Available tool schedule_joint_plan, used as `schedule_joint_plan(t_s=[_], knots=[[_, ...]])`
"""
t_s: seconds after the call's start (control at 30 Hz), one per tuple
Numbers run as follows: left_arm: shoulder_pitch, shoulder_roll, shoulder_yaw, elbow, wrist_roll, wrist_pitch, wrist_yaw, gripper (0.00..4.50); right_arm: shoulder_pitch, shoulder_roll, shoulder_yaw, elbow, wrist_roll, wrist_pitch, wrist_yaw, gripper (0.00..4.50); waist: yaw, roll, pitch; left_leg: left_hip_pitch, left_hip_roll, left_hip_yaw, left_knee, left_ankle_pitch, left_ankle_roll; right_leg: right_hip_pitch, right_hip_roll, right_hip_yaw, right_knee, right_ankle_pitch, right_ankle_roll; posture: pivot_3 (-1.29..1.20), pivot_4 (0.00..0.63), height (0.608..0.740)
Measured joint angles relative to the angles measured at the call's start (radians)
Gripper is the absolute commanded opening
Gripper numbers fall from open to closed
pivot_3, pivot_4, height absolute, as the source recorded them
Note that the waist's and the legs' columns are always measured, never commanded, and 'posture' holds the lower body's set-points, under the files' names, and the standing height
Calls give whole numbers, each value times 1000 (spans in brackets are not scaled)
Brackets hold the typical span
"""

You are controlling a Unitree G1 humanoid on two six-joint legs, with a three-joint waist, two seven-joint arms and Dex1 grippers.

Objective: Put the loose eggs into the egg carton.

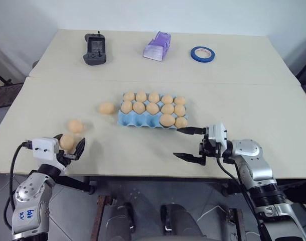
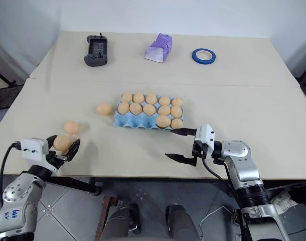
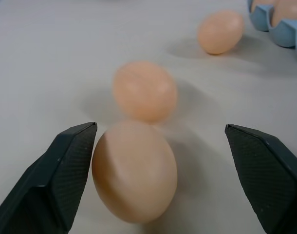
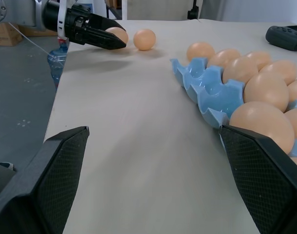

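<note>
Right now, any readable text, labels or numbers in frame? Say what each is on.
Handwritten blue marks on the left forearm shell: text is there but too small and skewed to read.
Black handheld controller: screen and buttons, nothing legible.
Purple ridged object, blue tape roll, egg carton, loose eggs: no print visible.

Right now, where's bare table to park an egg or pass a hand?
Free: the strip between the egg carton and the near table edge, and the band between the carton and the handheld controller, purple object and tape roll. Crowded: near-left, three loose eggs by the left end effector.
</note>
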Motion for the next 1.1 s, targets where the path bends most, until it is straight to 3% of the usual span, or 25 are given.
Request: schedule_joint_plan(t_s=[0.13, 0.23, 0.4, 0.6, 0.83, 0.97, 1.1], knots=[[0, -1, 0, 0, 0, 5, -2, 2231, 0, 0, 0, 0, 0, 0, -10, 4500, 0, 0, 0, 0, 0, 0, 0, 0, 0, 0, 0, 0, 0, 0, 0, 0, 150, 740], [7, -1, 0, -1, -1, 4, -6, 1591, 0, 2, 0, 0, 0, -1, -14, 4500, 0, 0, 0, 0, 0, 0, 0, 0, 0, 0, 0, 0, 0, 0, 0, 0, 150, 740], [3, 46, -53, -80, -21, 14, -106, 1591, 0, 2, -1, 0, -5, -3, -27, 4500, 3, 0, 0, 0, 0, 0, 0, 0, 0, 0, 0, -1, 0, 0, 0, 0, 150, 740], [-244, 73, -218, -76, -39, 65, -211, 1591, 22, -3, -12, -20, -6, -1, -60, 4500, 22, 0, 0, 0, -1, 2, 0, 0, 0, 1, -2, 0, 0, 1, 1, 0, 150, 740], [-533, -31, -428, 224, 27, 6, -319, 1591, 89, -17, -57, -92, -10, 4, -136, 4500, 30, 0, 0, 0, 0, 3, 1, 1, 1, 0, 1, 1, 0, 1, 1, 0, 150, 740], [-701, -115, -487, 446, 68, -72, -369, 1591, 156, -20, -80, -170, -15, 22, -202, 4500, 34, 0, 0, -1, 0, 2, 5, 2, 3, 0, 2, 1, 1, 1, 3, 0, 150, 740], [-770, -157, -522, 562, 97, -148, -414, 1591, 207, -20, -87, -225, -16, 40, -252, 4500, 29, 0, 0, -1, 0, 2, 7, 2, 3, 1, 2, 1, 2, 1, 4, 0, 150, 740]])
